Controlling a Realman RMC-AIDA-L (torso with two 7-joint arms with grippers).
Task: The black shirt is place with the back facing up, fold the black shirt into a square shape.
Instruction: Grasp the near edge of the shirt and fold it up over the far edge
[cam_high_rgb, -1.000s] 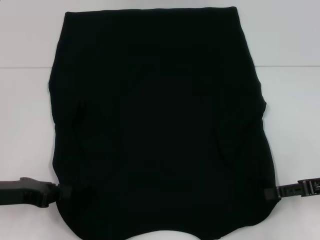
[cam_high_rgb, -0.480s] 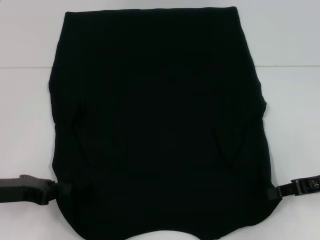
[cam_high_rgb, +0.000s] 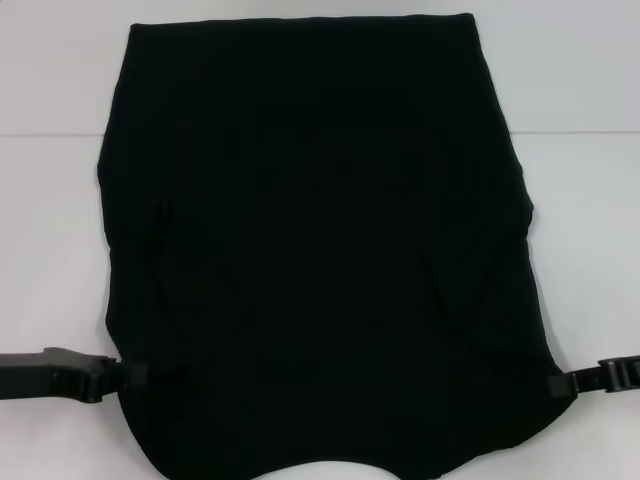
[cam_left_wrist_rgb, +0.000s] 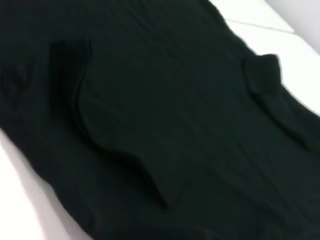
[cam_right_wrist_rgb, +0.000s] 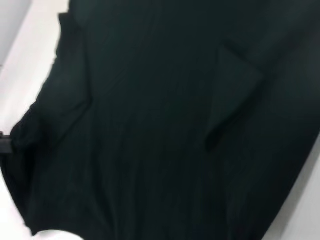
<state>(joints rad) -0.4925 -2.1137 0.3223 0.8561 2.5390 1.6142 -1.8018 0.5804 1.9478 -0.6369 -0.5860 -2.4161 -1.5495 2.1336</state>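
Note:
The black shirt (cam_high_rgb: 320, 250) lies flat on the white table (cam_high_rgb: 50, 200), with both sleeves folded inward over the body. It fills most of the left wrist view (cam_left_wrist_rgb: 150, 115) and of the right wrist view (cam_right_wrist_rgb: 150, 125). My left gripper (cam_high_rgb: 136, 377) sits at the shirt's near left edge, its tip touching the fabric. My right gripper (cam_high_rgb: 560, 385) sits at the shirt's near right edge, also touching the fabric. The shirt's near edge runs out of the head view at the bottom.
Bare white table lies on both sides of the shirt and beyond its far edge (cam_high_rgb: 560, 80). A seam line crosses the table (cam_high_rgb: 580, 132) behind the shirt's middle.
My right gripper has shifted slightly outward along the shirt's right edge and levelled. My left gripper has moved a little. The shirt has barely moved.

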